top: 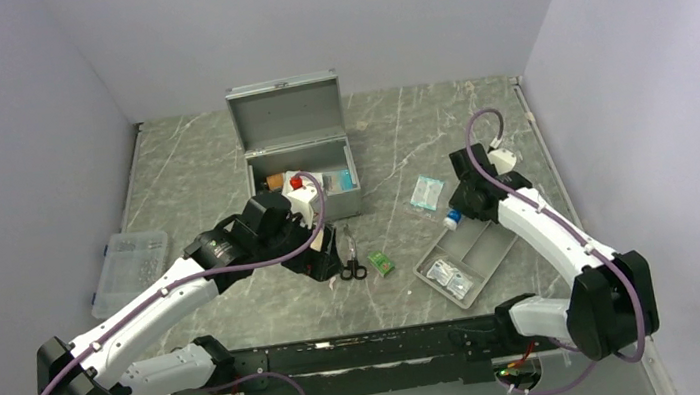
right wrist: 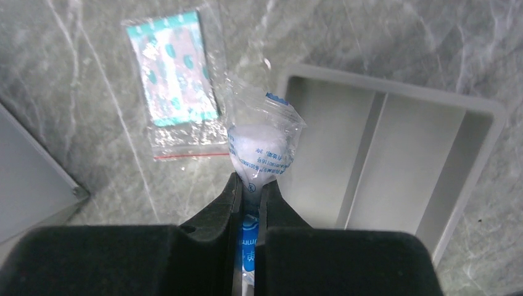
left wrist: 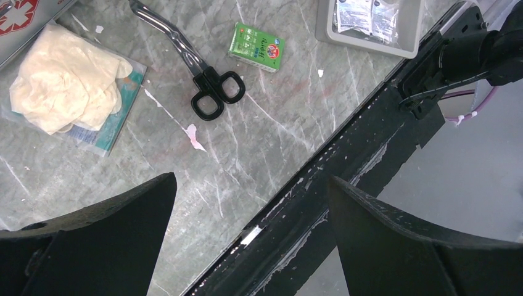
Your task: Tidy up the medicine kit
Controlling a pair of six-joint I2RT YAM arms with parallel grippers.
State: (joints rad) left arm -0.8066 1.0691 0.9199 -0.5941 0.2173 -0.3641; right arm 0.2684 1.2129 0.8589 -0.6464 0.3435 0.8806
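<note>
1. Hanging over the worktop [top: 192, 177], left end effector [left wrist: 251, 185] has its fingers wide apart; scissors [left wrist: 206, 92], green box [left wrist: 257, 47] and bagged gloves [left wrist: 65, 80] lie nearby.
2. Right end effector [right wrist: 250, 191] is clamped on a clear packet [right wrist: 259, 145] with white filling, at the grey tray [right wrist: 395, 102] corner; plaster bag [right wrist: 176, 86] just beyond.
3. Medicine kit [top: 300, 153] stands far centre, lid upright.
</note>
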